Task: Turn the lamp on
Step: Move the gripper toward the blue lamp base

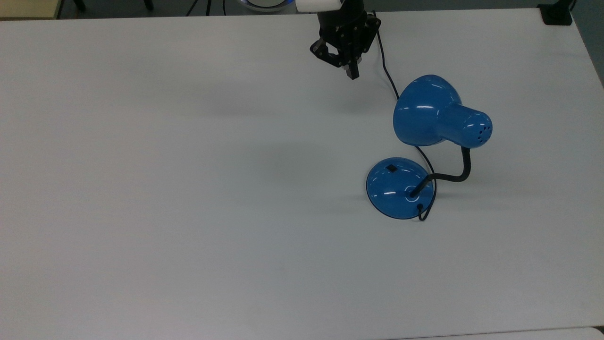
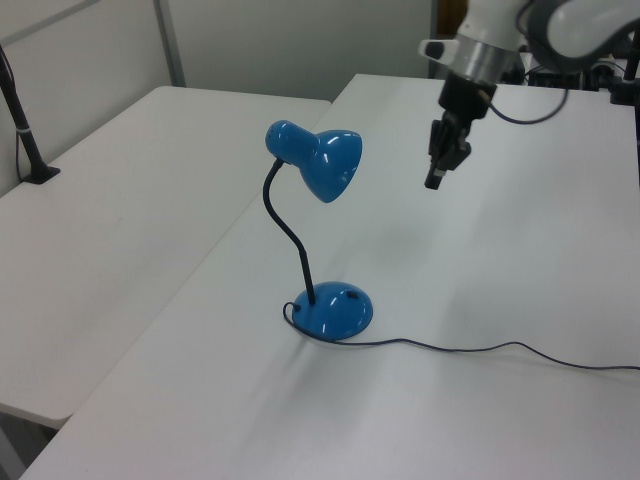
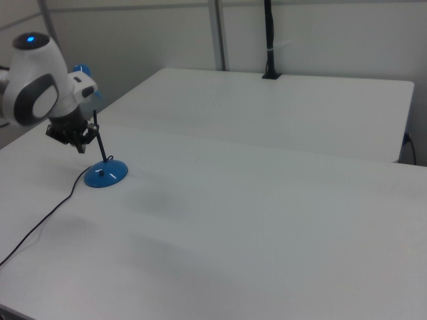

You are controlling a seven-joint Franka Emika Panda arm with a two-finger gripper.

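The glossy blue lamp stands on the white table, its bell shade point(image 1: 427, 111) on a black gooseneck point(image 1: 453, 175) above the round base point(image 1: 398, 188). A small black switch point(image 1: 391, 167) sits on the base's upper left in the top view. No glow comes from the shade. My gripper point(image 1: 353, 73) hangs shut and empty over the table, up and left of the shade, close to the black cord point(image 1: 384, 61). In the left view the gripper point(image 2: 433, 180) is right of the shade point(image 2: 325, 165), well above the base point(image 2: 338, 310). In the right view the gripper point(image 3: 81, 147) hovers above the base point(image 3: 105, 175).
The white table point(image 1: 188, 189) spreads wide to the top view's left and bottom. The cord point(image 2: 480, 350) trails across it in the left view. A second table point(image 2: 120, 200) adjoins it, with a black post point(image 2: 25, 140). A black clamp point(image 1: 557, 14) sits at the corner.
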